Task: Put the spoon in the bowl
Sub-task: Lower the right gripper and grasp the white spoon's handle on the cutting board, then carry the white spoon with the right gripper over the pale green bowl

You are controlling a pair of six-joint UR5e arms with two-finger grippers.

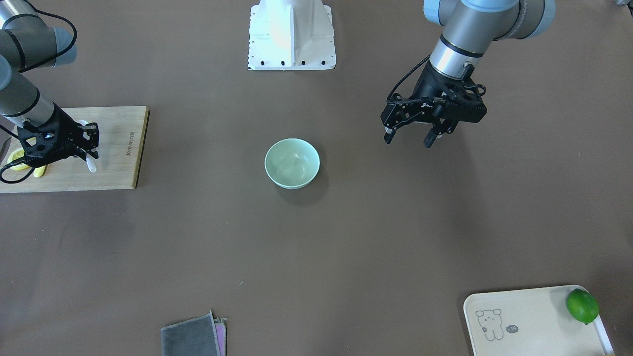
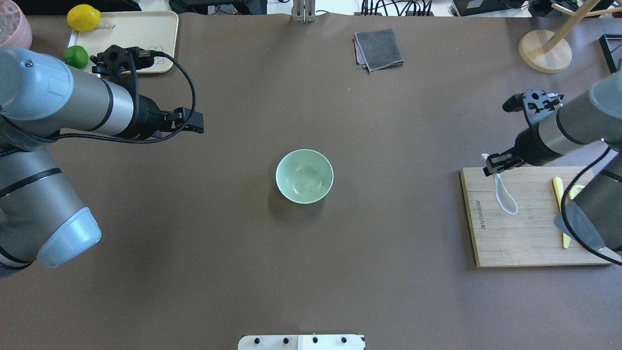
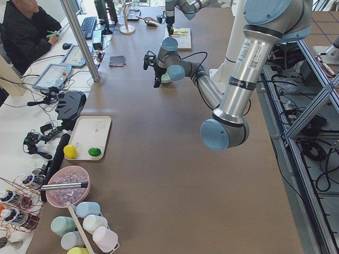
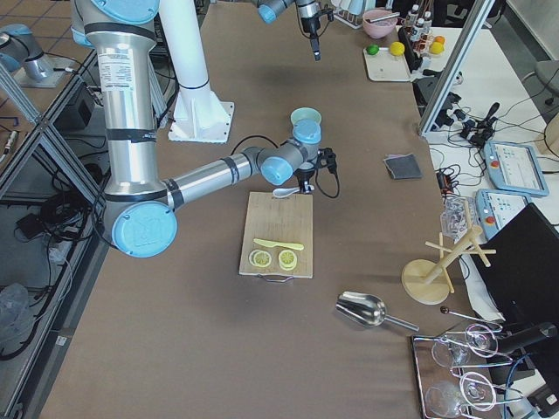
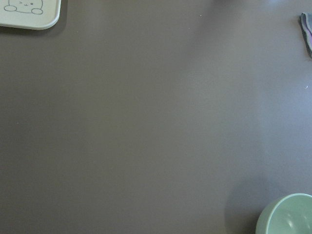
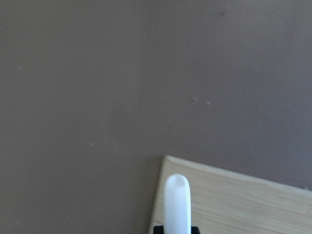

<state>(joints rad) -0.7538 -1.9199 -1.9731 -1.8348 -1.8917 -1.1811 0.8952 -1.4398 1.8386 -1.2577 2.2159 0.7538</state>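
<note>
The right fingers [image 2: 493,166] are pressed together on the short thick handle of the small glossy white soup spoon [image 2: 505,197]. In the right wrist view the handle's rounded tip pokes out just past them. From the pinch the spoon runs back toward the robot, its deep scoop over the rectangular bamboo cutting board [image 2: 515,243]. The scoop hangs above the wood. Farther back along the board from these fingers lie a slim yellow plastic knife [image 2: 561,214] and two lemon slices [image 2: 576,191], all apart from the spoon.

The small round pale mint-green bowl [image 1: 294,184] stands empty on the brown surface, well apart from the right fingers, off toward the left arm's side. The left fingers [image 1: 429,140] are spread, hold nothing and hover above bare surface on the bowl's other side.

By my reading the grasp is made and the carry has just begun, so the spoon is not yet in the bowl. The move now calls for keeping it clear of the board's edge and carrying it sideways over the bowl. There the scoop must come down inside the rim before the fingers release. A glossy handle may swivel in the pinch.
</note>
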